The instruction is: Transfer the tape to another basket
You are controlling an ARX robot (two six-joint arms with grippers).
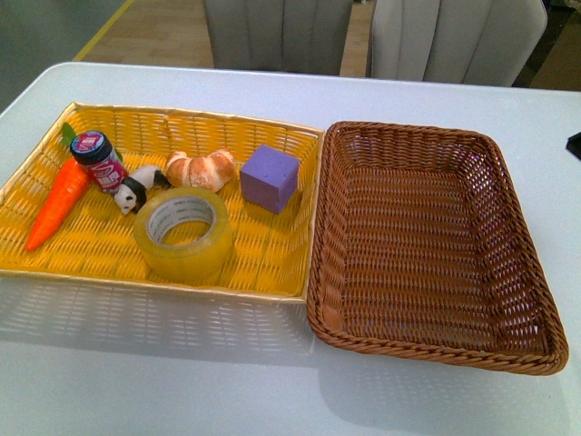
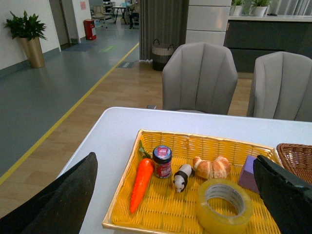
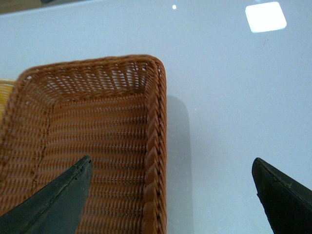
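We look down on the tabletop (image 1: 182,381) from the front; left wrist faces chairs (image 2: 200,78), right close over basket (image 3: 156,146) (shared by all).

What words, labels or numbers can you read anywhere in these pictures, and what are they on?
No text can be read.
Small jar: print on cap and red label, too blurred.
Tape roll: any print on the white core is unreadable.
Wall sign: too small.

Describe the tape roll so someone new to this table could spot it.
On the white table, look in the yellow basket at left. Near its front rim, beside the toy panda, lies the tape: the only hollow, translucent ring among solid toys.
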